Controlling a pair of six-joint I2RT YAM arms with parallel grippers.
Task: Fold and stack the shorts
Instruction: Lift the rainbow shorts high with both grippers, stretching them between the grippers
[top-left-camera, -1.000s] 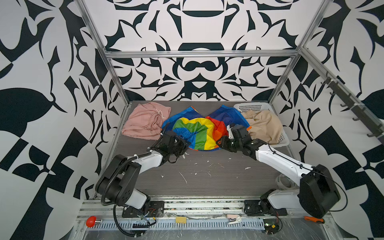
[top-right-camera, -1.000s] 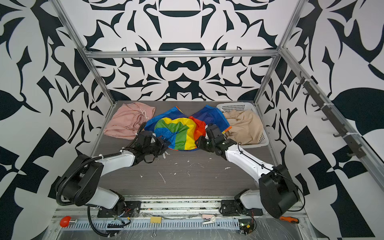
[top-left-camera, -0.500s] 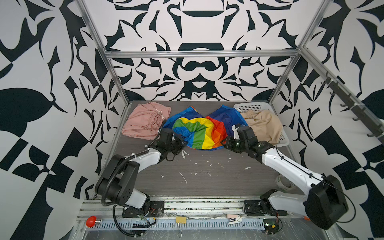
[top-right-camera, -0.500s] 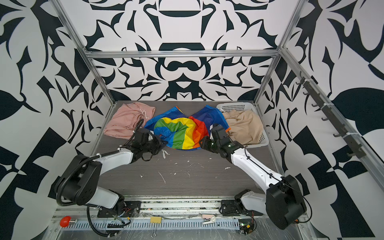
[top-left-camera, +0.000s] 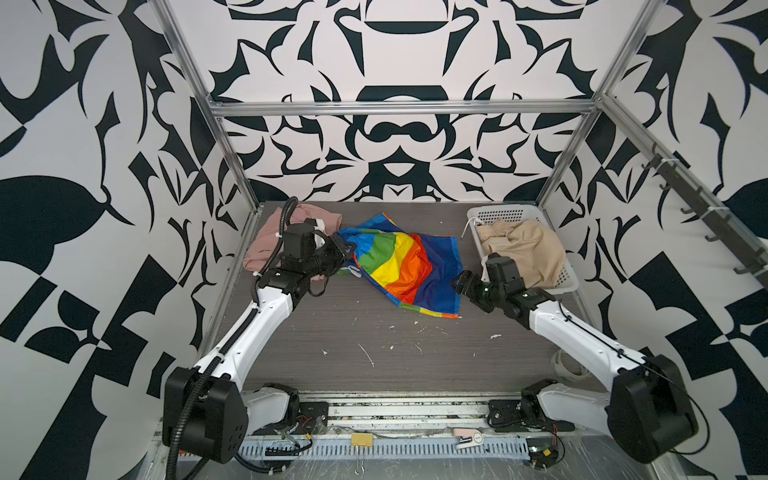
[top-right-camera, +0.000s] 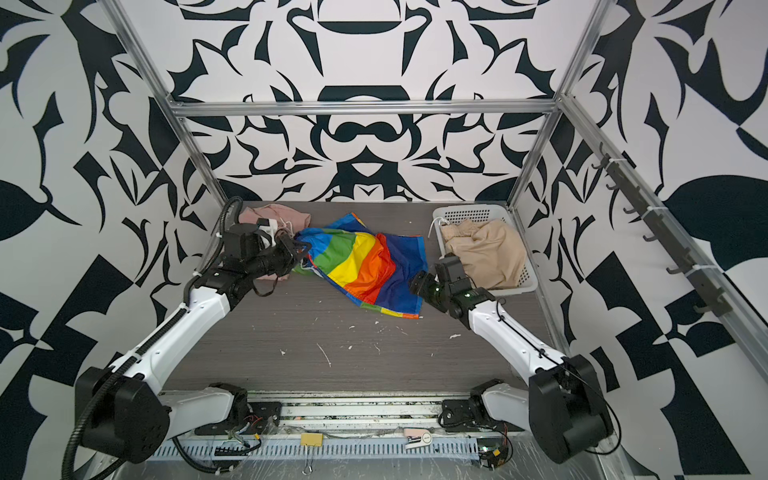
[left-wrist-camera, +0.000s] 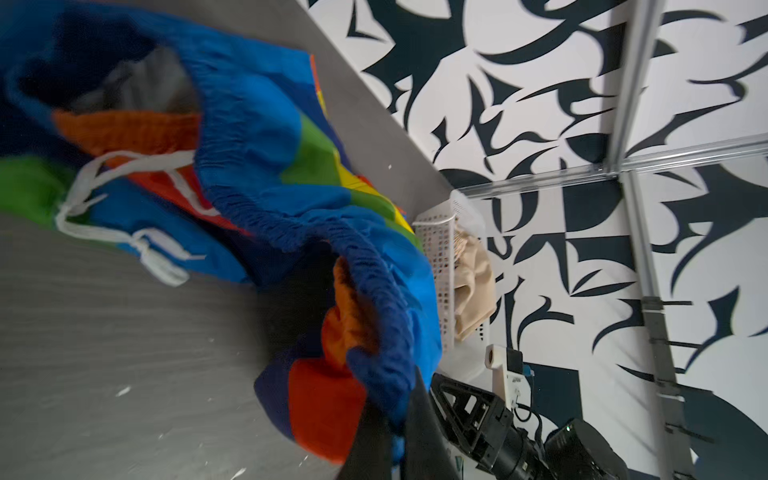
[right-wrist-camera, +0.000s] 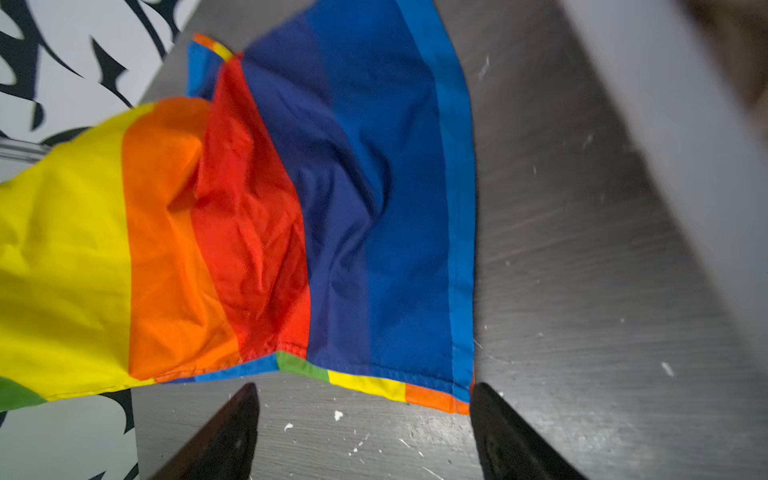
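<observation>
Tabletop (top-left-camera: 374, 386) of grey wood grain, flecked with white scraps (top-left-camera: 365, 354), sits inside black-and-white patterned walls (top-left-camera: 395, 141) on an aluminium frame (top-left-camera: 399, 107). The rainbow shorts (top-left-camera: 399, 266) lie spread mid-table. The left gripper (top-left-camera: 347, 249) is clamped on their blue waistband, while the right gripper (right-wrist-camera: 363, 390) stands wide and empty just off the hem. The pink shorts (top-left-camera: 259, 249) lie back left, and the beige shorts (top-left-camera: 523, 253) fill the white basket (top-left-camera: 503, 214).

On the table (top-left-camera: 374, 345), the corner shorts (top-left-camera: 261, 243) lie far left at the back; the middle shorts (top-left-camera: 399, 266) lie just right of them (waist at the left gripper (top-left-camera: 347, 249), hem near the right gripper (top-left-camera: 457, 284)); the basket (top-left-camera: 498, 212), far right, holds the third shorts (top-left-camera: 523, 253).
</observation>
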